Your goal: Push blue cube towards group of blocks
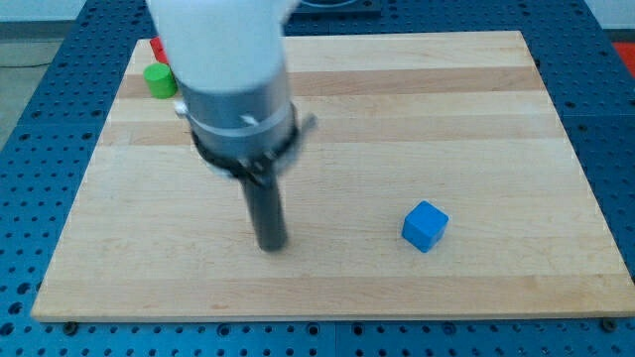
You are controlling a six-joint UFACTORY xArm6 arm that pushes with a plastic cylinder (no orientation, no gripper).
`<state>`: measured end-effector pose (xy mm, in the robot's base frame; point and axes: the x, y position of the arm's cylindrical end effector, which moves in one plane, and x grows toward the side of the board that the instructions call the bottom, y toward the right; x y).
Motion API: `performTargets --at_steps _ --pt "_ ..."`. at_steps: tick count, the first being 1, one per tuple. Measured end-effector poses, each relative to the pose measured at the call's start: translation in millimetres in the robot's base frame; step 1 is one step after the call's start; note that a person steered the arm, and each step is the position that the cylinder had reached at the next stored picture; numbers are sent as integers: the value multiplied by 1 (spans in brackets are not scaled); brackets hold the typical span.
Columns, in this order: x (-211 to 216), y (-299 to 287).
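Item: one wooden board on a blue perforated table. Item: one blue cube, lower right of centre in the frame, standing alone, corner turned toward the bottom edge. Item: one green block, apparently a cylinder, upper left corner of the board, with a red block just above it, mostly hidden behind our arm; more of the group may be hidden there, we cannot tell. Item: our tip, a bare rod with nothing to clench or release, grasping nothing, moving well left of the cube and touching no block. Risks, as we judge them: our tip sits on the group side of the cube, so a direct approach would shove the cube rightward, away from the group and toward the board's right edge. We need to circle to its lower right first; clipping it on the way would spin or displace it. Because the cube sits diagonally, an off-centre push on a corner would rotate it and let it slip past our tip. The long travel to the upper left magnifies any drift.
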<state>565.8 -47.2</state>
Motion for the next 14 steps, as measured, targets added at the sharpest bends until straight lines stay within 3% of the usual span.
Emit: performTargets --at_steps 2,3,6,9,14 --pt "26 152" --pt "15 185" --pt "-21 157" --pt "-29 92" --pt "-100 45"
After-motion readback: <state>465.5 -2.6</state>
